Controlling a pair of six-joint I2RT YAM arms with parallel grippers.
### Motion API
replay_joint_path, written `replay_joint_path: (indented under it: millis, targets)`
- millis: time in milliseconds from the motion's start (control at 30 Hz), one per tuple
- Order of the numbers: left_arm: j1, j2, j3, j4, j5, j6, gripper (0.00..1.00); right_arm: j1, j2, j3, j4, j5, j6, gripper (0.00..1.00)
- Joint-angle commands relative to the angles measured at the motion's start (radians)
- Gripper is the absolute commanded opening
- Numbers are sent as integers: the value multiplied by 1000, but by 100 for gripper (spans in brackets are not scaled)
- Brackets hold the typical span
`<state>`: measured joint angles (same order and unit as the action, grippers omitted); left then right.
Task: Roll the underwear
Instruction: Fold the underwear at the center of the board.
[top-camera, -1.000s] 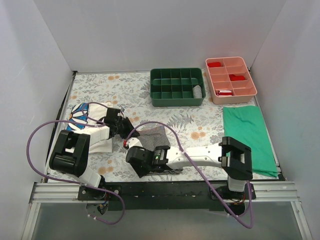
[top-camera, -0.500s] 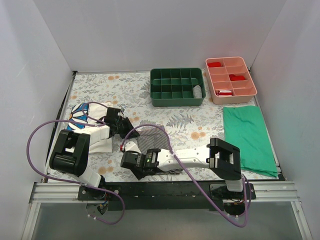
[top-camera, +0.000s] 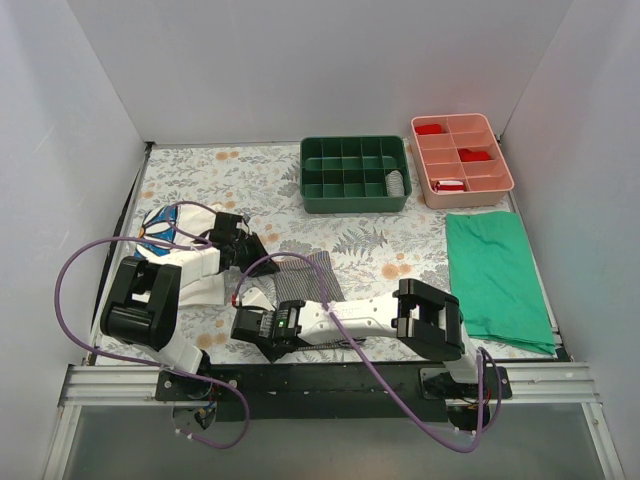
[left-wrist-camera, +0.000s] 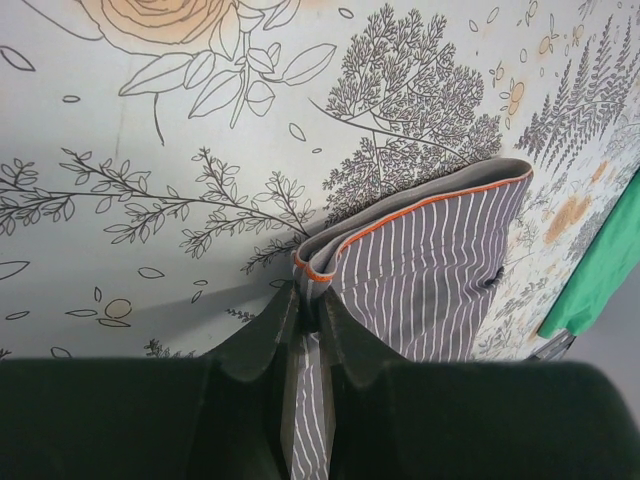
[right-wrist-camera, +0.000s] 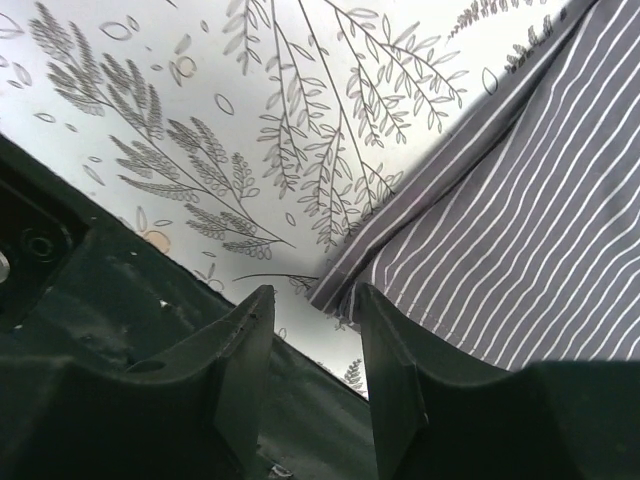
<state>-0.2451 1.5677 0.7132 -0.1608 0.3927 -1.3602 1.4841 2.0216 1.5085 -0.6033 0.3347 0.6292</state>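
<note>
The underwear (top-camera: 303, 274), grey with thin white stripes, lies folded on the floral mat near the front middle. It also shows in the left wrist view (left-wrist-camera: 430, 260) with an orange-trimmed waistband. My left gripper (top-camera: 254, 250) is shut on the folded waistband corner at the cloth's left end, seen closely in the left wrist view (left-wrist-camera: 308, 300). My right gripper (top-camera: 248, 305) is low at the cloth's near left corner. In the right wrist view (right-wrist-camera: 312, 300) its jaws are open, with the hem corner of the underwear (right-wrist-camera: 520, 230) lying between them, close to the right finger.
A green compartment tray (top-camera: 355, 175) holds a rolled striped cloth (top-camera: 396, 183) at the back. A pink tray (top-camera: 460, 153) with red items stands to its right. A plain green cloth (top-camera: 495, 275) lies at right. A daisy-print cloth (top-camera: 163, 225) lies at left.
My right arm has lowered its gripper at the underwear's near left corner. My left gripper has stayed shut on the waistband.
</note>
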Motion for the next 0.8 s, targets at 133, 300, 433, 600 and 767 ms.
replay_joint_path:
  millis: [133,300,433,600,767]
  targets:
    - [0,-6,38,-19,-8,23,3,15,29,61,-62,40,10,48]
    - [0,-12,35,-25,-12,26,3,15,52,74,-75,35,6,48]
    - [0,-15,35,-23,-12,26,3,28,14,72,-64,87,1,48]
    - [0,-14,42,-25,-6,26,3,30,-18,56,-58,116,9,48]
    - [0,-12,42,-25,-5,27,3,33,-24,51,-65,135,21,49]
